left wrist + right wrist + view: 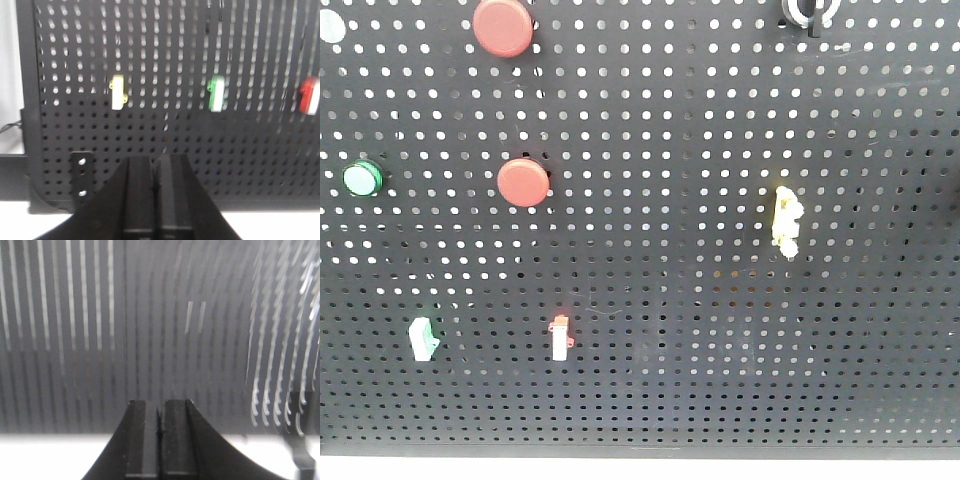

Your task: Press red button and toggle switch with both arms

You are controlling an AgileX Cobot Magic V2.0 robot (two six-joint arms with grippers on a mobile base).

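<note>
On the black pegboard [650,390] two red buttons show in the front view, one at the top [503,26] and one lower [524,182]. The toggle switch [807,12], a silver ring with a black stub, sits at the top edge, partly cut off. Neither arm shows in the front view. My left gripper [154,161] is shut and empty, low before the board and apart from it. My right gripper [160,404] is shut and empty; the board behind it is motion-blurred into streaks.
A green button [362,178], a yellow lever [786,220], a green-based white lever [423,337] and a red-based one [560,337] are on the board. The left wrist view shows yellow [118,92], green [216,93] and red [310,95] levers and a bracket [81,175].
</note>
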